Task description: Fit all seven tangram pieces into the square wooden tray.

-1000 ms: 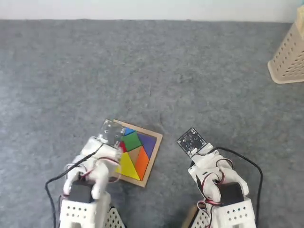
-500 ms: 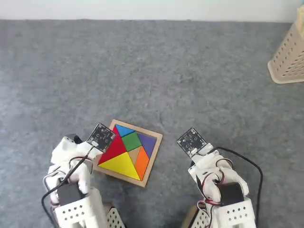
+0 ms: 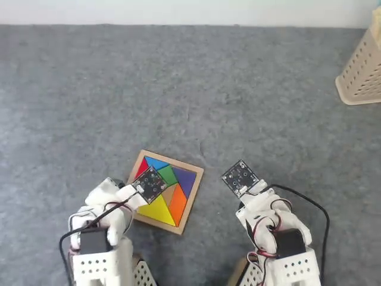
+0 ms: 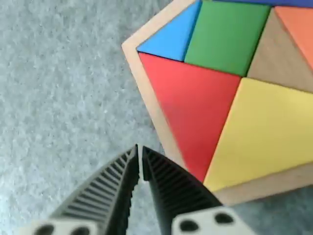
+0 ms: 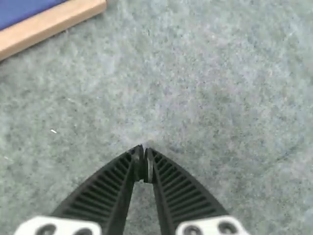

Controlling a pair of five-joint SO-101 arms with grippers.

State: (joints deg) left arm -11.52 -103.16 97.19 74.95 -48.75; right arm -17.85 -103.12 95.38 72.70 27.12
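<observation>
The square wooden tray (image 3: 192, 201) lies on the grey carpet, holding blue (image 4: 171, 34), green (image 4: 227, 36), red (image 4: 195, 103), yellow (image 4: 264, 132), orange (image 4: 298, 24), purple (image 3: 186, 180) and plain wood (image 4: 276, 54) pieces that lie flat and flush. My left gripper (image 4: 139, 151) is shut and holds nothing; its tips hang just outside the tray's rim (image 4: 151, 112), beside the red triangle. The left arm (image 3: 110, 208) partly covers the tray's near left side. Out to the right of the tray's corner (image 5: 49, 22), my right gripper (image 5: 143, 149) is shut over bare carpet.
A cream slatted basket (image 3: 363, 65) stands at the far right edge. The right arm (image 3: 271, 223) sits to the right of the tray. Open grey carpet stretches beyond the tray towards the back wall.
The left arm swung left off the tray, then came back right, and its wrist is over the tray's left part again. The right arm has not moved.
</observation>
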